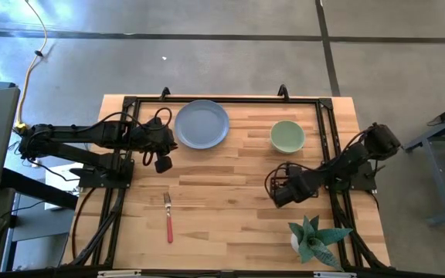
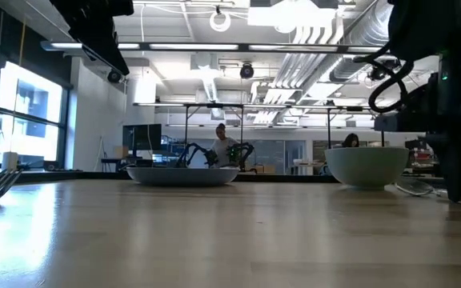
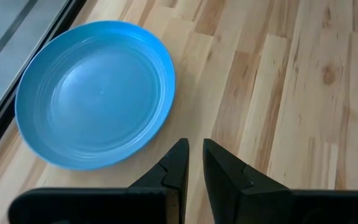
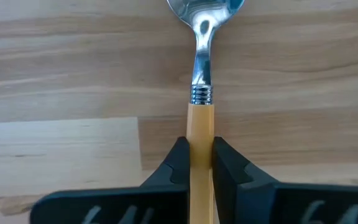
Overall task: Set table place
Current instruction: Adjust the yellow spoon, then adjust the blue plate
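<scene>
Spoon is pinched by its orange handle between the closed fingers of the right gripper, which sits low over the table on the right side, between the pale green bowl and the spiky potted plant. Left gripper hangs just beside the blue plate near the far edge with its jaws almost shut on nothing, only a thin gap between them. Red-handled fork lies by itself on the wood, well apart from the plate and closer to the near left side.
</scene>
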{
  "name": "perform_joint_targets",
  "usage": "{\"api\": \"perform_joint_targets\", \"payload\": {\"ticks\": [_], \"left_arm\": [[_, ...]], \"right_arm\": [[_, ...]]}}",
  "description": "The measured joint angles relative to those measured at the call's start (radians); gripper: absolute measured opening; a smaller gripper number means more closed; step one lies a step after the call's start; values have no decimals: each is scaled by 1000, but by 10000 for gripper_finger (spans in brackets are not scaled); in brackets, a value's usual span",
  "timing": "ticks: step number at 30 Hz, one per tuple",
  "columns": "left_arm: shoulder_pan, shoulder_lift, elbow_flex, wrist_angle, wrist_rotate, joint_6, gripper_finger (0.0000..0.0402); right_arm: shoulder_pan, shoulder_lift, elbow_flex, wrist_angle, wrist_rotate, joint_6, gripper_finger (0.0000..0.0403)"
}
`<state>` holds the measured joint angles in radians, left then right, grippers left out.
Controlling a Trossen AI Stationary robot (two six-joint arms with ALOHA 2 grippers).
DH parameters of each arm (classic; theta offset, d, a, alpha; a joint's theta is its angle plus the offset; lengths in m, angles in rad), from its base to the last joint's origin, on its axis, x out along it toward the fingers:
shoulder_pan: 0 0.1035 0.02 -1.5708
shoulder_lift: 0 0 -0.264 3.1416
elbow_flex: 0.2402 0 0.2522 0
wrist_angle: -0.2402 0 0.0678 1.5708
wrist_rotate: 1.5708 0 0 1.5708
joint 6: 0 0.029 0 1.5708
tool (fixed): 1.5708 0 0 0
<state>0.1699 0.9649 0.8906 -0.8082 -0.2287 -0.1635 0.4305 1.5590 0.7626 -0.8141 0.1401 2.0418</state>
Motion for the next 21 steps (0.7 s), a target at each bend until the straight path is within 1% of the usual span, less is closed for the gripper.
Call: {"api": "perform_joint_targets", "payload": {"ticks": [3, 8, 12, 16, 18, 21], "left_arm": [[0, 0, 0, 0, 0, -4, 37], [0, 0, 0, 0, 0, -1, 37], [0, 0, 0, 0, -15, 7, 37], [0, 4, 0, 6, -10, 33, 37], [0, 7, 0, 7, -10, 33, 37], [0, 8, 0, 7, -10, 34, 37]], "right_arm": [[0, -6, -36, 49, 2, -3, 5], [1, -14, -27, 29, 14, -29, 10], [0, -37, -14, -24, 26, -53, 59], [0, -48, -4, -35, 28, -61, 111], [0, -48, 4, -39, 31, -72, 125], [0, -48, 22, -47, 47, -79, 134]]}}
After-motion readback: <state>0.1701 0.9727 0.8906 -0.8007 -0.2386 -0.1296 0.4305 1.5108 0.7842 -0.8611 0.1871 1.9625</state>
